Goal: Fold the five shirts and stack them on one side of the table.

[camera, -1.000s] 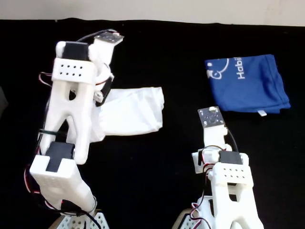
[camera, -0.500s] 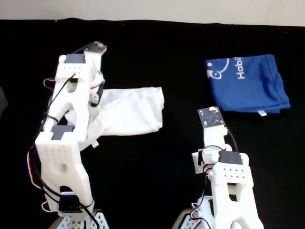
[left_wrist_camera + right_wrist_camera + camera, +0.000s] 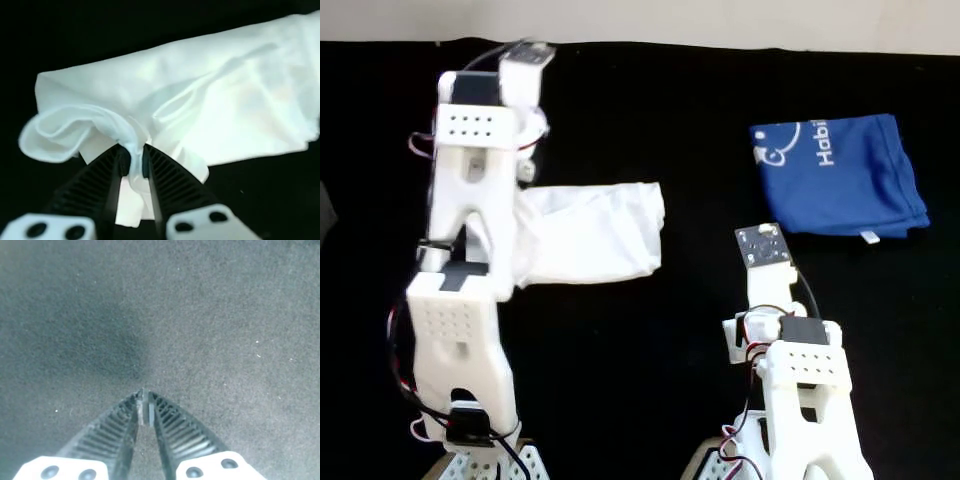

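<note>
Shirts on show number just two, and under them the black table (image 3: 650, 400) runs right across the high view. Biggest piece in play is the white shirt (image 3: 605, 230), lying left of centre, partly doubled over and rumpled, its near-left edge bunched up under the left arm (image 3: 470, 200). Over on the far right sits the blue shirt (image 3: 840, 180), already folded into a neat square and well apart from the white one. The right arm (image 3: 800, 370) stands near the front on the right, short of the blue shirt. Down to the small stuff: the left gripper (image 3: 132, 159) has its jaws clamped on a puckered ruffle of white cloth, the fabric mounding up just beyond the tips. The right gripper (image 3: 145, 409) has its jaws pressed together on nothing, over bare table. My read: this cotton is light and limp, so it will sag, trail and drag across the cloth rather than hold any shape. A thin pinch like this may slip or catch only one layer. A hem or corner, taken through both layers, looks the surer hold for the fold.
</note>
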Controlling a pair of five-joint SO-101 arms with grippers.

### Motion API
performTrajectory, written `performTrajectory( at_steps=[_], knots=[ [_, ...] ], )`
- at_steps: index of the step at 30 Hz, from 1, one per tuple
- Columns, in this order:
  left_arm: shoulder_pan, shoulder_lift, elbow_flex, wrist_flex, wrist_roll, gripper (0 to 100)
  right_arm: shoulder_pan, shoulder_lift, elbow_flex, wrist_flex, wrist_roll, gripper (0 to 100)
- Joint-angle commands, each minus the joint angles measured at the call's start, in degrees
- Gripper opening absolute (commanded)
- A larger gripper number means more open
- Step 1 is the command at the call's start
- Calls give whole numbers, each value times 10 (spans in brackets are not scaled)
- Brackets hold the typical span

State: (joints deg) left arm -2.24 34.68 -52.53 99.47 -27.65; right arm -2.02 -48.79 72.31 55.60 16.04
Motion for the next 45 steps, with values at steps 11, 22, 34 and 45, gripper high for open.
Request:
performTrajectory(
  at_steps=[11, 22, 34, 45],
  knots=[
    [172, -22, -44, -50, 4, 9, 7, -9, 1, -9, -1, 5],
    [229, 91, -49, -96, 4, 13, 7, -9, 1, -9, -2, 5],
    [186, 91, -193, -48, 117, 164, 7, -9, 1, -9, -2, 5],
    [68, 123, -122, 22, 114, 7, 7, -9, -3, -10, -2, 5]
  ],
)
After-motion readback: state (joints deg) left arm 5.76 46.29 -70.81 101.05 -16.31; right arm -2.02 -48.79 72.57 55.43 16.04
